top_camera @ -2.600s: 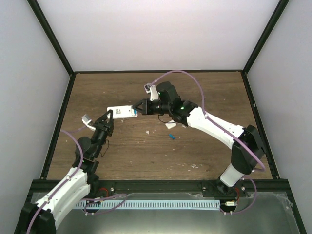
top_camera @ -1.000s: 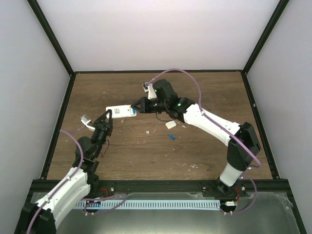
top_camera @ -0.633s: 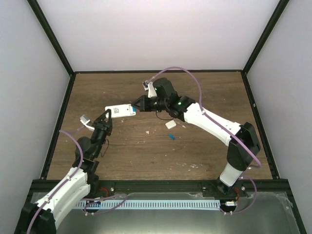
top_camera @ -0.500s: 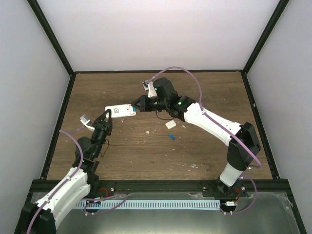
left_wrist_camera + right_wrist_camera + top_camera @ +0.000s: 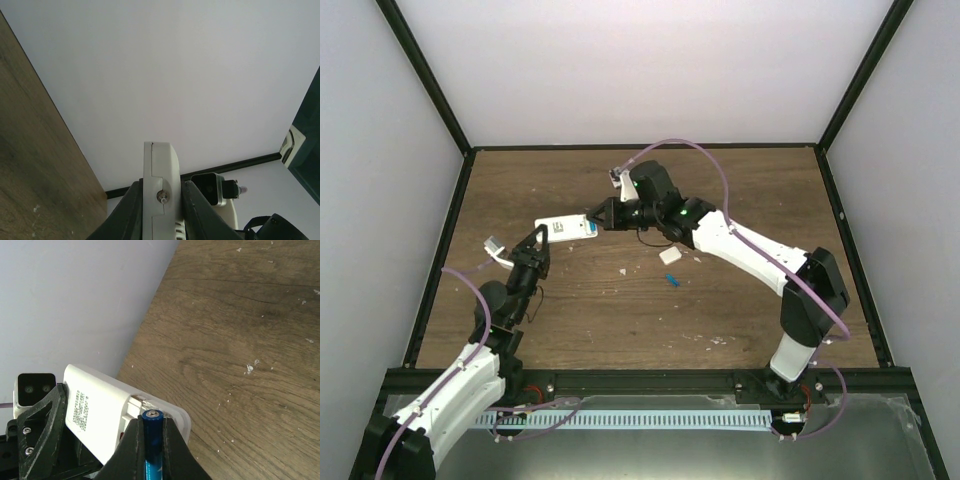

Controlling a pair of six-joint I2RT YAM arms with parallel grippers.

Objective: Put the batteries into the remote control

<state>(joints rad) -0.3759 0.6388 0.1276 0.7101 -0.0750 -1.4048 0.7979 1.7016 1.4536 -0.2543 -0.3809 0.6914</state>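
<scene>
2 arms in front of me, both white-shelled with chunky black joints: the left arm (image 5: 460, 380) and the longer-looking right arm (image 5: 760, 260). Both carry lilac cables (image 5: 685, 146), thin and glossy. There's a green light (image 5: 685, 211) glowing on the right arm's black wrist. The left gripper (image 5: 541, 233) and right gripper (image 5: 597, 216) are matt black and wedge-shaped. Close up, a left finger (image 5: 40, 425) shows 2 small silver screws, and there's a dark 2-lens camera box (image 5: 34, 389) just behind it.
</scene>
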